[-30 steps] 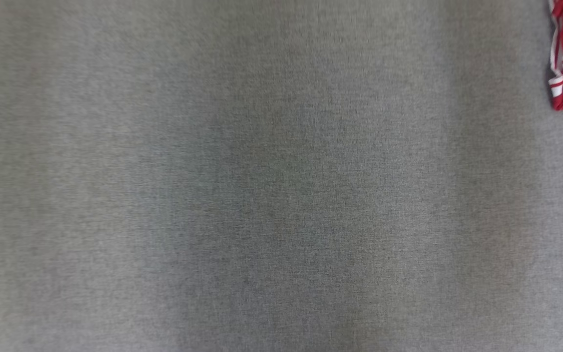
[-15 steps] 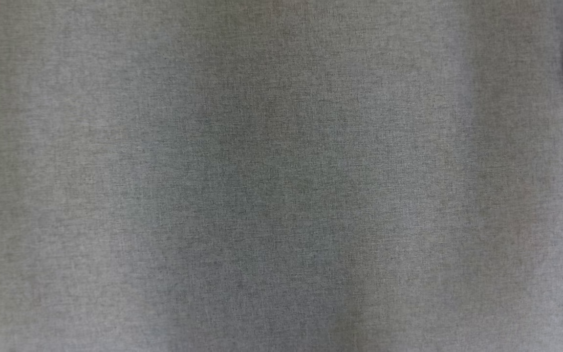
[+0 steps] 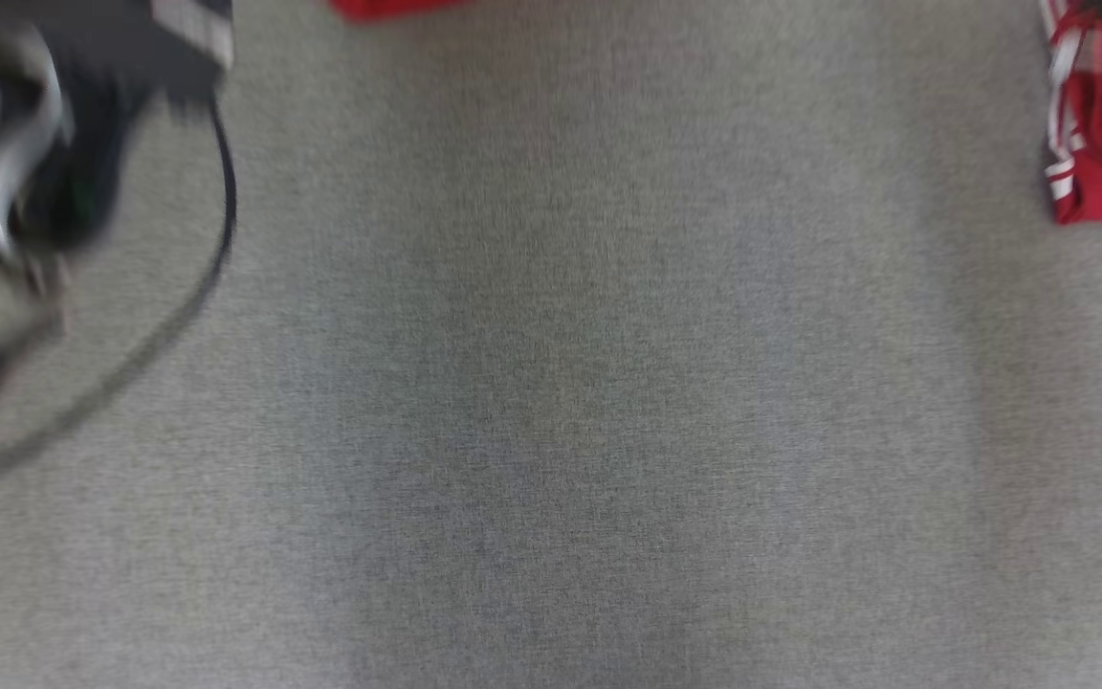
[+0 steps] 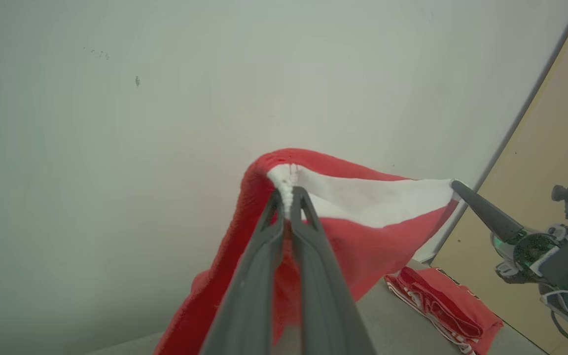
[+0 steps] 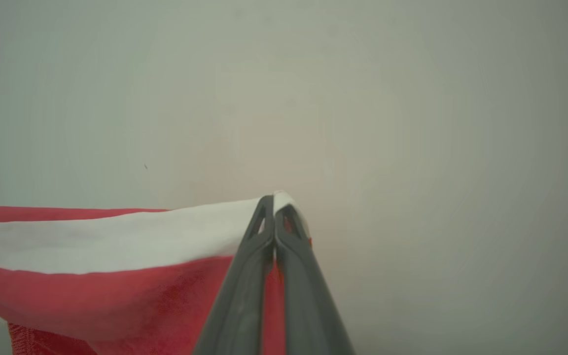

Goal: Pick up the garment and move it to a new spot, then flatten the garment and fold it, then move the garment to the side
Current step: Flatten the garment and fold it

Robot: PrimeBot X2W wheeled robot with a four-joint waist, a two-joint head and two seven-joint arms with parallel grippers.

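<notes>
The garment [image 4: 363, 246] is red with a broad white band and hangs stretched in the air between my two grippers. In the left wrist view my left gripper [image 4: 288, 195] is shut on one corner of the white band. A dark finger of my right gripper [image 4: 486, 213] pinches the band's other corner. Seen from the right wrist, the right gripper [image 5: 274, 207] is shut on the band's end, and the garment [image 5: 91, 291] sags away to the left. A red edge of the garment [image 3: 384, 8] shows at the top of the head view.
Grey cloth covers the table [image 3: 551, 402]. A second red cloth with white stripes [image 3: 1087, 153] lies bunched at the table's right side, also seen as a folded heap [image 4: 442, 301]. My blurred left arm [image 3: 6, 172] and its black cable [image 3: 221, 220] cross the upper left. A pale wall stands behind.
The head view has shifted. My left arm with its cable has come into it at the upper left, and a red cloth edge now shows at the top.
</notes>
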